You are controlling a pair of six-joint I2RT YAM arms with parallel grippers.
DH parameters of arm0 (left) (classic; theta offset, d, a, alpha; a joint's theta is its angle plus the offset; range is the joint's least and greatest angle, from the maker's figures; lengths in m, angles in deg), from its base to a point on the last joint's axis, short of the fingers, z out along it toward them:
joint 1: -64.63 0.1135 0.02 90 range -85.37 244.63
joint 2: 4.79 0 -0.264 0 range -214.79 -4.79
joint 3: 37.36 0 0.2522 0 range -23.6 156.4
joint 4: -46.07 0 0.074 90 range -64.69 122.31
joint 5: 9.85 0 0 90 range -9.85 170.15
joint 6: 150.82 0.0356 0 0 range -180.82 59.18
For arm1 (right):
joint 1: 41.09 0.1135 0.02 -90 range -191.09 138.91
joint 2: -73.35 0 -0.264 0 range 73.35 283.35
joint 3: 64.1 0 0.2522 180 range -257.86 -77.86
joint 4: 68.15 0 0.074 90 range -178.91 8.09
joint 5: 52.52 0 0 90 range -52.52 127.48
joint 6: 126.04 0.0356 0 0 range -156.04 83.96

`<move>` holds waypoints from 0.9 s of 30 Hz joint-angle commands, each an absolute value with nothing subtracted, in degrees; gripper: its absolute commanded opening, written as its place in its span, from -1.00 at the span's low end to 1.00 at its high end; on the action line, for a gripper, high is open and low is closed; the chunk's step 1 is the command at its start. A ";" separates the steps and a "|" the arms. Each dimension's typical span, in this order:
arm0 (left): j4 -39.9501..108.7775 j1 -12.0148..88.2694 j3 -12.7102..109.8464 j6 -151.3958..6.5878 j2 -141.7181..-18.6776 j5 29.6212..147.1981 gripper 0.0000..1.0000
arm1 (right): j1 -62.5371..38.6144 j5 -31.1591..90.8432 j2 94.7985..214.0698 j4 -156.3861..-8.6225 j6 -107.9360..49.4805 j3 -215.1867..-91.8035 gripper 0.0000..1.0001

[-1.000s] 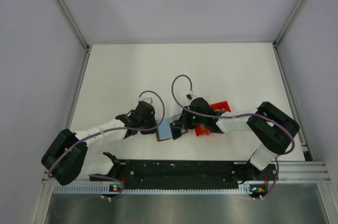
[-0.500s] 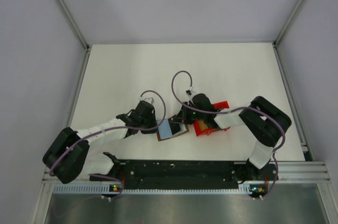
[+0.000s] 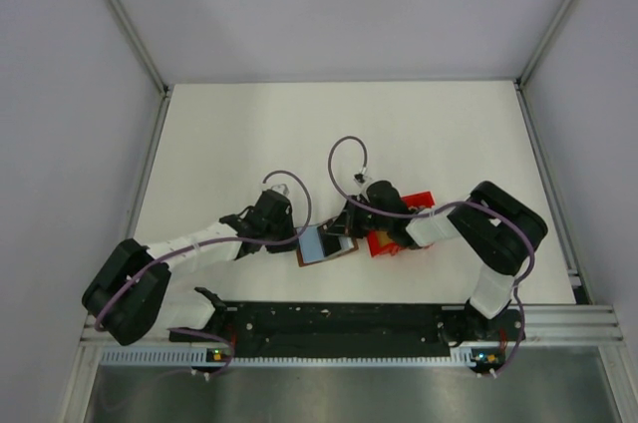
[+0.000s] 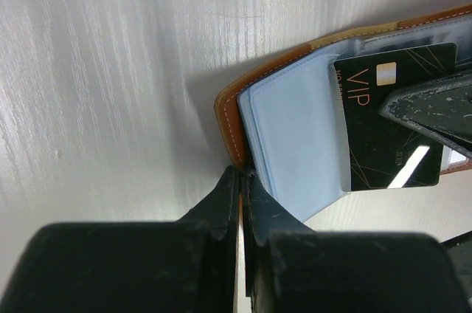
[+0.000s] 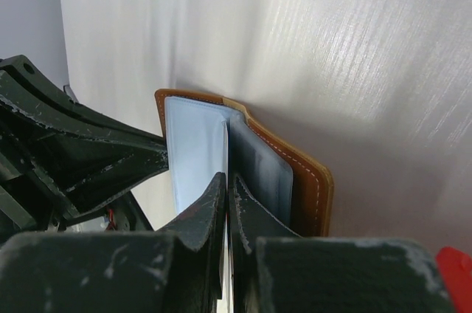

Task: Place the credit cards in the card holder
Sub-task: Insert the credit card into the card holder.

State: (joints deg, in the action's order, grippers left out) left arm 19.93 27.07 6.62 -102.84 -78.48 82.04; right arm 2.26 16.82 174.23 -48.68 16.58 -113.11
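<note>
The brown card holder (image 3: 321, 245) lies open near the table's front, its light blue sleeves showing. My left gripper (image 3: 294, 237) is shut on its left brown edge, seen close in the left wrist view (image 4: 240, 174). My right gripper (image 3: 349, 230) is shut on a dark credit card (image 4: 391, 128) with gold "VIP" lettering. The card sits partly inside a light blue sleeve of the holder (image 4: 295, 128). In the right wrist view my right gripper (image 5: 226, 180) pinches the card edge-on between the sleeves of the holder (image 5: 306, 173). Other cards are not visible.
A small red open box (image 3: 419, 202) sits just right of the card holder, partly under my right arm; its corner shows in the right wrist view (image 5: 453, 269). White walls with metal rails enclose the table. My left gripper's body (image 5: 81, 150) is close to the right one.
My right gripper has barely moved with the card at the holder, and the right elbow has swung inward. The left gripper has kept its hold.
</note>
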 commanded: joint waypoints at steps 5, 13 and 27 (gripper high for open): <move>18.78 27.54 5.14 -105.47 -80.20 78.94 -1.00 | 2.77 17.36 172.06 -55.27 16.95 -112.49 -1.00; 18.86 27.62 5.31 -103.81 -80.29 78.57 -1.00 | 3.12 16.48 172.84 -63.54 15.11 -116.97 -1.00; 17.37 27.98 4.88 -106.00 -79.50 76.46 -1.00 | 4.70 26.14 168.10 -76.28 15.37 -119.26 -1.00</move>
